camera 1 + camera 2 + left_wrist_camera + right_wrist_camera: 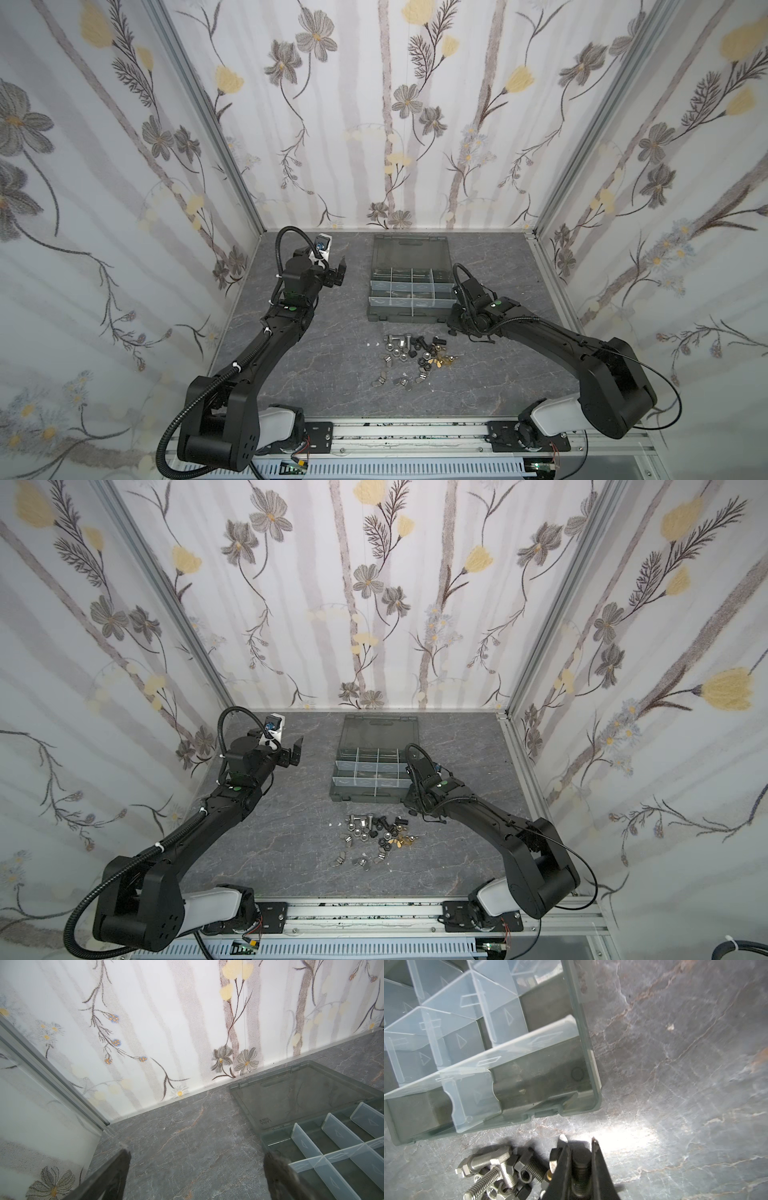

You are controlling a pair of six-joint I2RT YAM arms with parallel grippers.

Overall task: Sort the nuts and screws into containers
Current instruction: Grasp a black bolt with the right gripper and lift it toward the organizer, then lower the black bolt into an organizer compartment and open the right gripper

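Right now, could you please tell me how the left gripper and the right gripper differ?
The left gripper stands wide open and empty; the right gripper is shut on a black screw. The left gripper hangs over bare table left of the organizer case; the right gripper sits low at the edge of the loose pile, near the case's front corner. Both are dark parallel grippers.

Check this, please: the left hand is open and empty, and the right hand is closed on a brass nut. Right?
Not quite. The right hand is closed on a dark threaded screw, not a brass nut; the right wrist view shows it. The left hand is indeed open and empty.
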